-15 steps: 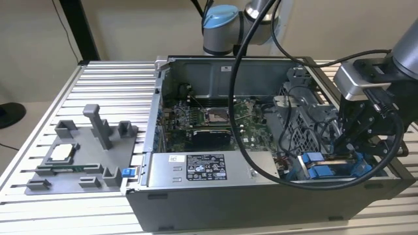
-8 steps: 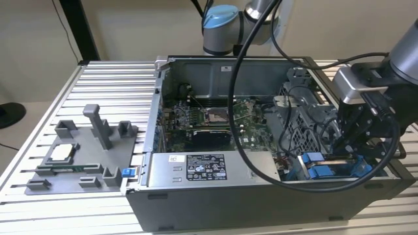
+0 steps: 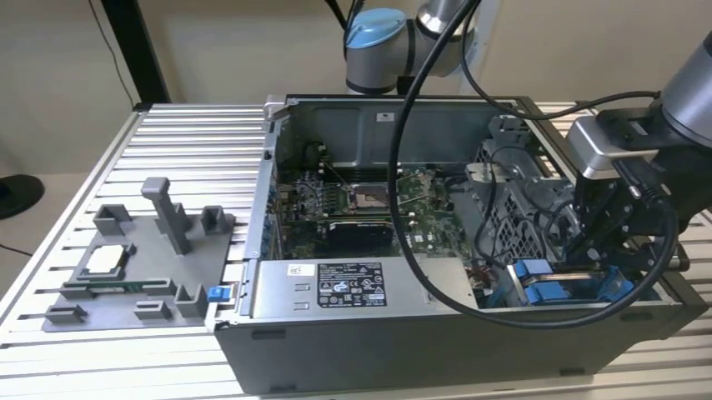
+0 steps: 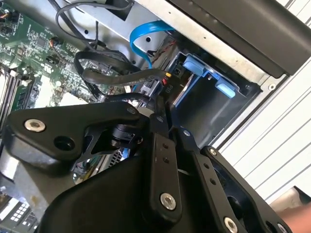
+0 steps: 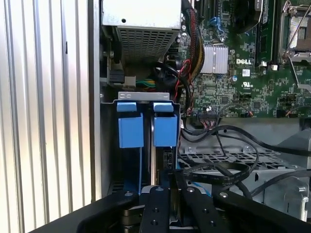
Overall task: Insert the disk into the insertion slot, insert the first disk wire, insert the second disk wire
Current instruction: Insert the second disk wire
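Work area: the open computer case [image 3: 445, 342] sits on the slatted table [image 3: 189, 133]. In the exterior view the slot [image 3: 523, 293] lies at about 4 o'clock within the case. The grey power box [image 3: 345, 287] is at 6 o'clock and the circuit board [image 3: 356, 200] is near the centre.

Location of the disk: you see its blue carrier [image 5: 165, 130] standing on edge inside the slot, with two blue tabs side by side at the grey metal rim. The silver face of the drive is hidden, so treat "disk seated" as a judgement and not a confirmed reading.

Gripper state: the gripper [image 4: 163, 109] hangs directly over the slot, low inside the case. Its fingers [image 5: 158, 208] are drawn together with almost no gap. A black wire [image 4: 121, 77] runs right up to the fingertips. You cannot tell whether its plug is pinched between them or merely lies just beside them.

Step in hand: judged from this layout, the disk step is complete and a wire step is under way. A blue ribbon cable [image 4: 146, 31] loops near the slot, apart from the gripper.

Requirements for the next move:
- Confirm the hold on the plug before any advance.
- Align the plug squarely with the socket at the disk's end; the space between the carrier and the perforated cage [image 3: 506, 225] is narrow.
- Keep loose wires clear of the fingers, since a snag could drag the plug off line.
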Controlling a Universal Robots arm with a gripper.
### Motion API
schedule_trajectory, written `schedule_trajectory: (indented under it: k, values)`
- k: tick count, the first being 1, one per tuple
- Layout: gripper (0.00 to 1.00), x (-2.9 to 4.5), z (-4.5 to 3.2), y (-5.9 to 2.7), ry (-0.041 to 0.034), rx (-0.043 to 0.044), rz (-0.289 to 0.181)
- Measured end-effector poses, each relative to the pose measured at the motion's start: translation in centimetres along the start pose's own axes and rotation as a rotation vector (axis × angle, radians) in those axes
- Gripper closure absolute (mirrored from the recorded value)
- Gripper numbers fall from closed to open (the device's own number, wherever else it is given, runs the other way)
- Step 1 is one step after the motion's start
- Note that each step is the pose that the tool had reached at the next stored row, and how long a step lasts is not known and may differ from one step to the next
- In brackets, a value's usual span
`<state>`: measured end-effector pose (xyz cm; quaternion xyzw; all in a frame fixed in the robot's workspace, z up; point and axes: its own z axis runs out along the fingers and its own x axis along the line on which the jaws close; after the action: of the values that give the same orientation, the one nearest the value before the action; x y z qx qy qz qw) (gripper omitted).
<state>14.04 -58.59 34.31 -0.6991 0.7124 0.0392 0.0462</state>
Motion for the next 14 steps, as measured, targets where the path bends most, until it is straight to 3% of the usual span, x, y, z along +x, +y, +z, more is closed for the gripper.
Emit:
schedule_trajectory:
  k: [14]
  values:
    - [1.00, -0.09, -0.03, 0.08, -0.0001, 0.0013, 0.000]
